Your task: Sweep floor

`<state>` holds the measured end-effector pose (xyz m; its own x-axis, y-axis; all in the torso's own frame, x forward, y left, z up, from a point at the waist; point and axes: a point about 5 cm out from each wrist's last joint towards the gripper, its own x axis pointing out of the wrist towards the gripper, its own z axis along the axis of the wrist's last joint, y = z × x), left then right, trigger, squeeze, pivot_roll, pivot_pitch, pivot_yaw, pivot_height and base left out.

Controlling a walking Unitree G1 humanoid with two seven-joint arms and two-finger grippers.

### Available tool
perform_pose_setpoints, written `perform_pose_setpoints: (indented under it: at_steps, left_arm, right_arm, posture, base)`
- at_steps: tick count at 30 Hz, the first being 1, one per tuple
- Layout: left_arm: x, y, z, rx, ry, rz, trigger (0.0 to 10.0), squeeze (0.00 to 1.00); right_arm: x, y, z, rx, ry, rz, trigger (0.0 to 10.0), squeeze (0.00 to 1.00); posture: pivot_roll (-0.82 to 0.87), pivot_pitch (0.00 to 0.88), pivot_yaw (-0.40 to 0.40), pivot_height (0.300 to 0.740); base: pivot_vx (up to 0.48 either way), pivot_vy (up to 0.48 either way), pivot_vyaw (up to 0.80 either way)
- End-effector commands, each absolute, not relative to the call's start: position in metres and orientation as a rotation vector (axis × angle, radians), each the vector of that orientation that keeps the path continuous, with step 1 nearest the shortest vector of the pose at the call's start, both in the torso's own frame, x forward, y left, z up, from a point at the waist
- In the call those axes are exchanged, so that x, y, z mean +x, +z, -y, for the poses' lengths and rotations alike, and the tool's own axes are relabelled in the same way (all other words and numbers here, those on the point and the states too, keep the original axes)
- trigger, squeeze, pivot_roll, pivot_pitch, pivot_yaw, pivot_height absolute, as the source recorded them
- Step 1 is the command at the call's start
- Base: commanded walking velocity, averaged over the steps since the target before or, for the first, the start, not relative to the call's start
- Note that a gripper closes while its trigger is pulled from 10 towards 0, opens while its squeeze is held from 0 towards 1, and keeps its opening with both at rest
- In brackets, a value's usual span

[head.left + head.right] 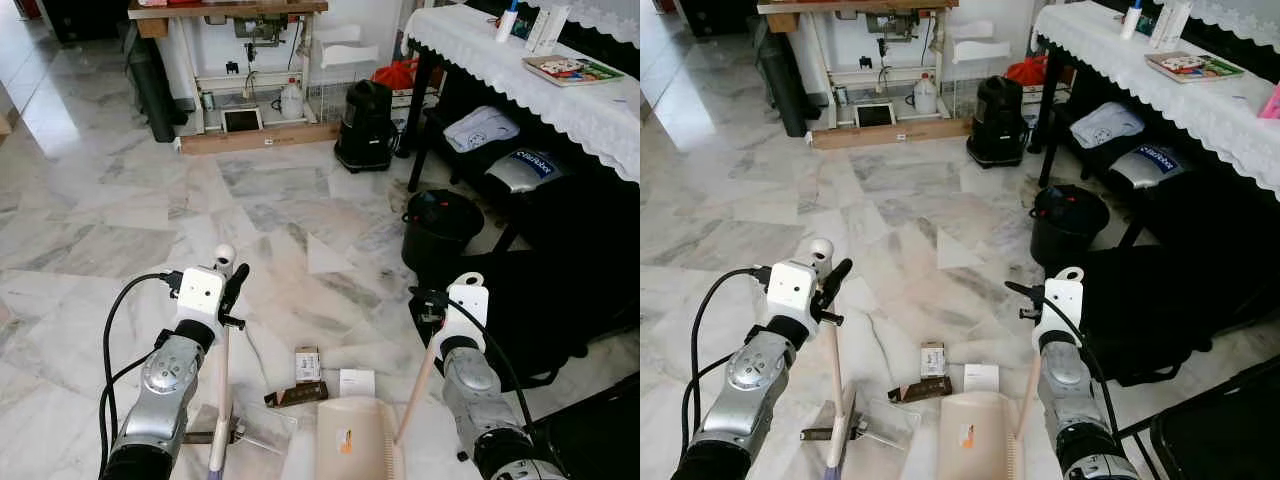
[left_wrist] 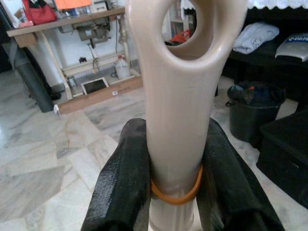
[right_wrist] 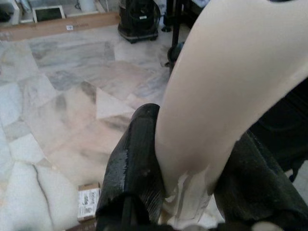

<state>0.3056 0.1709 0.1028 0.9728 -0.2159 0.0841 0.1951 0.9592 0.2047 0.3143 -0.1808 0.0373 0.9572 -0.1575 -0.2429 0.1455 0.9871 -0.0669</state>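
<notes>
Marble floor (image 1: 120,200) lay ahead of the robot, with litter close to its feet: a small box (image 1: 307,363), a dark wrapper (image 1: 297,396) and a white paper slip (image 1: 357,381). The left gripper (image 2: 175,192) was clamped on the broom handle (image 1: 222,400) near its looped top, an orange band ringing the shaft between the fingers (image 2: 120,192). The right gripper (image 3: 185,187) gripped the dustpan handle (image 1: 418,392) high up, and the beige dustpan (image 1: 352,440) rested on the floor just beside the paper slip. What looked like the broom head sat low beside a clear plastic scrap (image 1: 262,425), though that corner was hard to read. Both handles appeared to be light, stiff, smooth plastic, so they would likely pivot or slip in a two-finger hold; the high grip gave reach but little leverage. The litter seemed light enough to skid on polished stone. A black bin (image 1: 440,228) stood well apart, near the table (image 1: 560,105)
</notes>
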Motion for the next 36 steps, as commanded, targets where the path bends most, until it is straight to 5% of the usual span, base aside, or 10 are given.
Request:
perform_pose_setpoints:
  at_steps: [1,36]
  left_arm:
    - [0.309,0.111,-0.171,0.202,-0.213,0.141,10.0,0.0]
    - [0.315,0.106,-0.178,0.209,-0.216,0.109,10.0,0.0]
  right_arm:
    - [0.314,0.038,0.189,-0.05,-0.182,-0.24,10.0,0.0]
    - [0.321,0.046,0.187,-0.066,-0.115,-0.164,10.0,0.0]
  posture:
    - [0.13,0.024,-0.001,0.74]
    - [0.1,0.039,0.001,0.74]
  base:
    - [0.0,0.0,0.0]
    - [0.0,0.0,0.0]
